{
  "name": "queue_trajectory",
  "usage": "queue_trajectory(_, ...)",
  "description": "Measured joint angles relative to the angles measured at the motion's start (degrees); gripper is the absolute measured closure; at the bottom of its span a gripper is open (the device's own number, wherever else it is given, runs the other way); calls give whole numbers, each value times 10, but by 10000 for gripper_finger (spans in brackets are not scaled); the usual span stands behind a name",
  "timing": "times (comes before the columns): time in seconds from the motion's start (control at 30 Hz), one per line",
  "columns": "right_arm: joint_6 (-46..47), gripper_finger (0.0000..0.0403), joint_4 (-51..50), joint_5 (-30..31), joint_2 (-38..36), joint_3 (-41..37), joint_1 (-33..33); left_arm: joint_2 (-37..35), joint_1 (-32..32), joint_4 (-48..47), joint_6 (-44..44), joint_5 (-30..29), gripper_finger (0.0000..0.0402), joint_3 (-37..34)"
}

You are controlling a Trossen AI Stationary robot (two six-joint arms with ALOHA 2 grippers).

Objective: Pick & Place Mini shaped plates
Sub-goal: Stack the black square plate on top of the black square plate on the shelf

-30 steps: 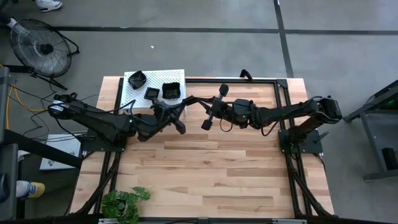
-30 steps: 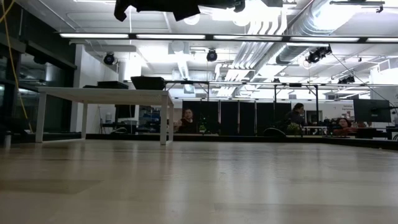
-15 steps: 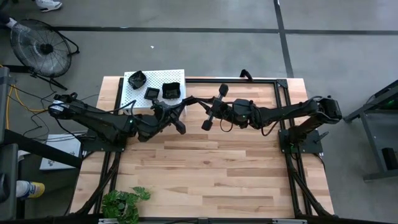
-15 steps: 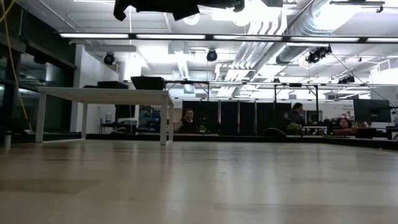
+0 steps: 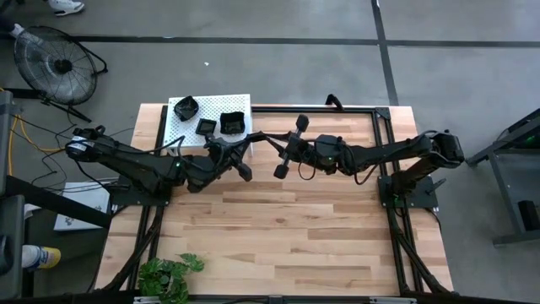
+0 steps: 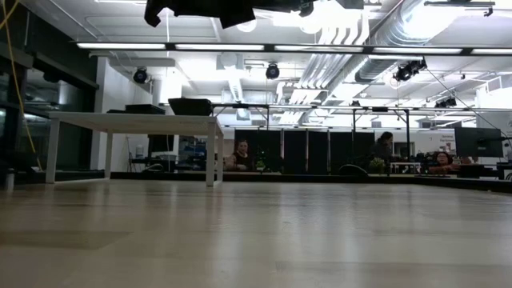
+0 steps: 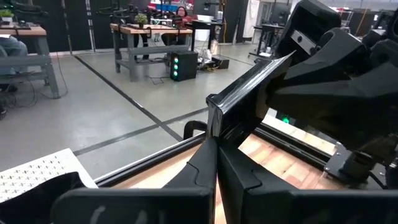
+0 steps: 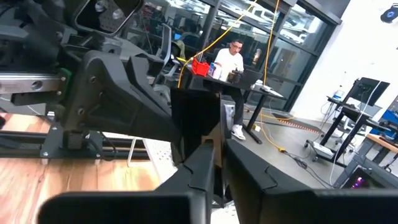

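Your left gripper (image 7: 214, 140) is clamped on a small glossy black plate (image 7: 249, 84); the right gripper's (image 8: 217, 155) jaws are nearly closed on it.

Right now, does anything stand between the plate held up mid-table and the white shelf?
Nothing visible on the table does. The plate is pinched by the left gripper, with the right gripper at its other side. On the white shelf three plates sit, one at the edge nearest the held plate.
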Motion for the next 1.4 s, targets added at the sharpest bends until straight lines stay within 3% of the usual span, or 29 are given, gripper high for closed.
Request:
queue_trajectory(0.3, 0, 297, 0, -14, 0, 0, 0, 0, 0, 1, 0, -8, 401, 0)
queue_trajectory(0.7, 17, 221, -56, 60, -62, 0, 8, -24, 7, -7, 4, -14, 401, 0)
queue_trajectory(0.87, 109, 212, -154, 57, -102, 0, 7, -63, 43, -46, -10, 36, 401, 1)
queue_trajectory(1.1, 213, 213, -307, 30, -144, 0, 17, -139, 133, -191, -102, 148, 401, 0)
queue_trajectory(1.4, 283, 214, -392, -19, -159, 0, 35, -215, 269, -372, -210, 291, 401, 1)
